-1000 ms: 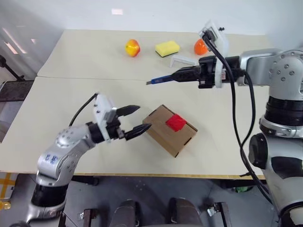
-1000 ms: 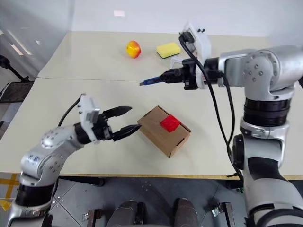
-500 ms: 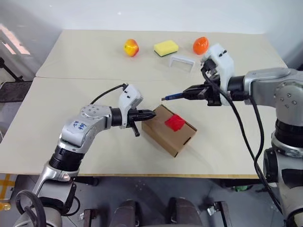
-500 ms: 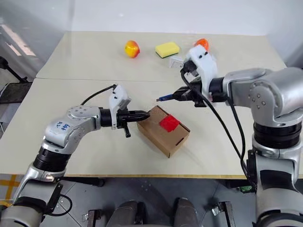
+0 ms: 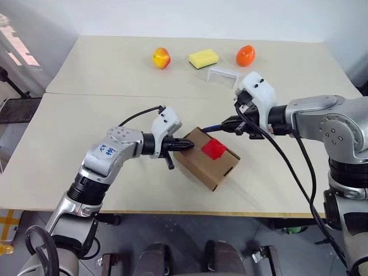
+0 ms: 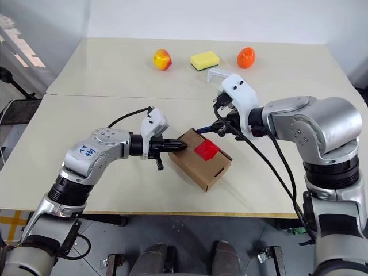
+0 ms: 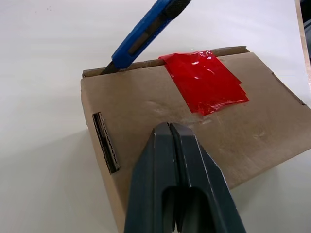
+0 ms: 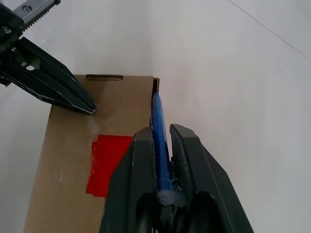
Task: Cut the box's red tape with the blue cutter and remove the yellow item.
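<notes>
Two claws meet at the box (image 5: 206,158), which lies at an angle near the front of the table (image 5: 86,115), just below frame centre in the left eye view. Red tape (image 5: 214,149) sits on the box's top face, across its far edge.

Left claw (image 5: 187,145): fingers pressed together, nothing between them, tips resting on the box top at its left end, beside the tape; the left wrist view shows the closed tips on bare cardboard short of the tape.

Right claw (image 5: 229,125): clamped on the cutter (image 7: 141,35), coming in from the right of centre. Cutter tip sits at the far top edge of the box, just beside the tape; whether it has cut the cardboard, cannot tell.

Box flaps closed.

Far side of table, upper centre of frame, left to right: apple (image 5: 161,57), sponge (image 5: 203,57), orange egg-shaped object (image 5: 245,55). A white bracket (image 5: 222,73) lies just in front of the sponge.
</notes>
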Available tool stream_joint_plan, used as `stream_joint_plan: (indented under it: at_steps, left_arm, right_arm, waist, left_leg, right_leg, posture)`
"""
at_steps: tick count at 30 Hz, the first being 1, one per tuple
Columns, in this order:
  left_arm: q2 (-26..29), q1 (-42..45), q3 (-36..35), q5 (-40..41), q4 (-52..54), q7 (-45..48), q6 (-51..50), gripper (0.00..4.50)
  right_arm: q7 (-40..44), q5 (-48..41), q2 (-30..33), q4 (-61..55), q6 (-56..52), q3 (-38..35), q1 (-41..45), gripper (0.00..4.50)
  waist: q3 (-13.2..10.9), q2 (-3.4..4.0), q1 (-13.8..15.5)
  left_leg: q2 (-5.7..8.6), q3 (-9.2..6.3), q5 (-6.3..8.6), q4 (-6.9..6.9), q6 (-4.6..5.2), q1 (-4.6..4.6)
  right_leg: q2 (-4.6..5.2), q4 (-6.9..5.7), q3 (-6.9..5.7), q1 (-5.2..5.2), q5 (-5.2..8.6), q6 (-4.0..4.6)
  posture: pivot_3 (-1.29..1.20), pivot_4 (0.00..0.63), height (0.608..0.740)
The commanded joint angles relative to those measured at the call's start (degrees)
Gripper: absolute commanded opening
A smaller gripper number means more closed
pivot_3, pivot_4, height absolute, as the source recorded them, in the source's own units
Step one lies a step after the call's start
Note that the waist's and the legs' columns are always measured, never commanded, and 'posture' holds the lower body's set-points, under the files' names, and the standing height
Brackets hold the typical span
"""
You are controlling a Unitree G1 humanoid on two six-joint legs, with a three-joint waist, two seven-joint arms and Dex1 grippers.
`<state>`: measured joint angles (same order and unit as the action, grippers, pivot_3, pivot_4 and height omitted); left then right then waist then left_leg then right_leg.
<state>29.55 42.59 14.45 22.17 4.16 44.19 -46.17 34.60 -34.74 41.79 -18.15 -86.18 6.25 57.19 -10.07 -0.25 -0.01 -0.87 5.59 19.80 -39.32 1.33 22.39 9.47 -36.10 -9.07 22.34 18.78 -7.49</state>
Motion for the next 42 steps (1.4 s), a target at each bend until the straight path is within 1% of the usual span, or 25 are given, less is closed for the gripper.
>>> stream_joint_plan:
  at_steps: [1, 4, 11, 17, 22, 26, 36, 42]
  left_arm:
    - [-0.02, 0.7, 0.9, -1.72, -0.18, 0.14, -1.05, 0.0]
    - [-0.35, 1.53, 2.11, -3.37, -1.33, -0.73, -1.92, 0.0]
    - [-1.25, 2.06, 3.83, -6.24, -2.81, -1.3, -2.27, 0.0]
    - [-2.29, 2.67, 6.31, -8.04, -2.87, -1.66, -4.07, 0.0]
    - [-2.74, 2.62, 6.5, -8.51, -3.07, -1.3, -4.13, 0.0]
    - [-2.86, 2.63, 6.99, -8.95, -3.32, -1.23, -4.1, 0.0]
    - [-3.6, 3.29, 7.02, -8.94, -4.08, -0.96, -3.94, 0.0]
    - [-3.78, 3.13, 6.92, -9.19, -3.84, -1.11, -4.76, 0.0]
  right_arm:
    - [0.45, 0.16, 2.99, -2.07, -0.36, 0.25, 0.11, 0.16]
    - [0.92, 0.13, 4.83, -2.01, -1.69, 1.33, 1.99, 0.16]
    - [2.17, -0.69, 6.93, -2.02, -3.91, 2.96, 4.12, 0.16]
    - [1.6, -0.07, 5.69, -0.81, -4.57, 4.1, 7.4, 0.16]
    - [1.35, -0.49, 4.16, -1.19, -5.36, 3.91, 9.48, 0.16]
    - [1.82, -0.54, 5.46, -1.53, -5.69, 5.67, 10.12, 0.16]
    - [0.61, 1.01, 5.97, -0.63, -5.25, 5.97, 9.55, 0.16]
    - [2.19, -0.1, 7.26, -1.34, -5.98, 7.49, 8.57, 0.16]
  waist:
    - [0.0, 0.0, 0.1]
    - [0.0, 0.0, 0.19]
    - [0.0, 0.0, 0.42]
    - [0.0, 0.0, 0.94]
    - [0.0, 0.0, 1.17]
    - [0.0, 0.0, 1.23]
    - [0.0, 0.0, 1.4]
    - [0.0, 0.0, 1.41]
  left_leg:
    - [0.0, -0.02, 0.0, -0.01, 0.0, 0.0]
    - [0.01, -0.05, 0.0, -0.05, 0.01, 0.01]
    - [0.01, -0.14, 0.0, -0.22, 0.01, 0.0]
    - [0.0, -0.17, 0.0, -0.43, 0.03, -0.02]
    - [-0.02, -0.15, 0.0, -0.54, 0.04, -0.03]
    - [-0.03, -0.18, 0.0, -0.61, 0.04, -0.05]
    - [-0.02, -0.24, 0.0, -0.65, 0.05, -0.08]
    - [-0.02, -0.25, 0.0, -0.65, 0.06, -0.09]
  right_leg:
    - [0.0, 0.0, 0.0, -0.01, 0.0, 0.0]
    - [0.0, 0.0, 0.0, -0.04, 0.0, 0.0]
    - [0.0, 0.05, -0.01, -0.22, 0.0, 0.0]
    - [0.0, 0.1, -0.02, -0.38, 0.0, 0.0]
    - [0.0, 0.1, -0.01, -0.43, 0.0, 0.0]
    - [-0.01, 0.11, -0.02, -0.52, 0.0, 0.0]
    - [-0.01, 0.12, -0.04, -0.62, 0.0, 0.0]
    - [-0.01, 0.14, -0.05, -0.65, 0.0, 0.0]
  posture:
    - [0.0, 0.15, 0.74]
    - [0.0, 0.15, 0.74]
    - [0.0, 0.15, 0.74]
    - [0.0, 0.15, 0.74]
    - [0.0, 0.15, 0.74]
    - [0.0, 0.15, 0.74]
    - [0.0, 0.15, 0.74]
    - [0.0, 0.15, 0.74]
